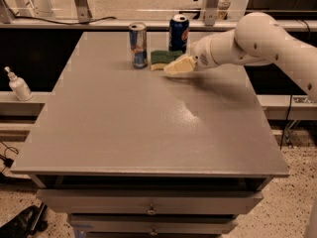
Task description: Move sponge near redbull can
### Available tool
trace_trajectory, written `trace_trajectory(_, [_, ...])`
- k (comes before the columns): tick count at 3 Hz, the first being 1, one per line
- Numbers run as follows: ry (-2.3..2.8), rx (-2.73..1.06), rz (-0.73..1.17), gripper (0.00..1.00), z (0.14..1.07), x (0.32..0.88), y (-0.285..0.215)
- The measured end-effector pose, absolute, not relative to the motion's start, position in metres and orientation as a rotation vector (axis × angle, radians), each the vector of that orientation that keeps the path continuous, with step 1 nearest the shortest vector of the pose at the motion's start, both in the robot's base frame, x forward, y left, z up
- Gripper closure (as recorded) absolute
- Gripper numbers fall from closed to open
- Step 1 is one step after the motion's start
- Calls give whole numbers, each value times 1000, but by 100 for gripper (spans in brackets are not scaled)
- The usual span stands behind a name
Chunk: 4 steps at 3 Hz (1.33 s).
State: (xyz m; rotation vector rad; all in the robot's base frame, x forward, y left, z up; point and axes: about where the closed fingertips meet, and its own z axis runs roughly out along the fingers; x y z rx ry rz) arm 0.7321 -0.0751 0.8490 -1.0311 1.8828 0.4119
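The sponge [161,58], dark green on top with a pale yellow edge, lies flat on the grey table [148,128] near its far edge. It sits just to the right of the redbull can [138,45], a slim silver and blue can standing upright. My gripper [179,66], cream-coloured at the end of the white arm reaching in from the right, is at the sponge's right end and hides part of it. I cannot tell whether it touches the sponge.
A wider dark blue Pepsi can [179,32] stands upright behind the sponge, close to the arm. A small white bottle [19,86] stands on a ledge left of the table. Metal frame legs rise behind the far edge.
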Motion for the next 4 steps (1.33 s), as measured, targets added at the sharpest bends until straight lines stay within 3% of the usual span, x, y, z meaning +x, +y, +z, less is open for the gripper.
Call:
trace_trajectory(2, [1859,-1040,428,0,864,712,-86])
trace_trajectory(4, [1826,-1136,419,0,898,671,-137])
